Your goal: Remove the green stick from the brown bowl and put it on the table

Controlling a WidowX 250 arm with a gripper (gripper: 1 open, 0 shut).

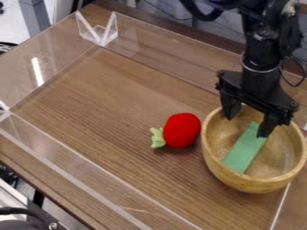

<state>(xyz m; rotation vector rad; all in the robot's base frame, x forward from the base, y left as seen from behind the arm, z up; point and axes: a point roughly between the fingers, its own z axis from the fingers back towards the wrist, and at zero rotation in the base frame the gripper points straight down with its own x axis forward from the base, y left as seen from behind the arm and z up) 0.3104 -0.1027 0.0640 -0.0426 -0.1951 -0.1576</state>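
Observation:
The green stick (249, 148) is a flat light-green block leaning slantwise inside the brown bowl (222, 165), a round light wooden bowl at the table's right front. My gripper (254, 124) points down over the bowl's far rim, just above the stick's upper end. Its black fingers (228, 109) are spread wide and open, with nothing held between them. The table (96, 103) is dark wood grain.
A red strawberry toy (180, 129) with a small green leaf lies just left of the bowl. Low clear acrylic walls (48, 153) border the table, with a clear corner piece (99, 30) at the back left.

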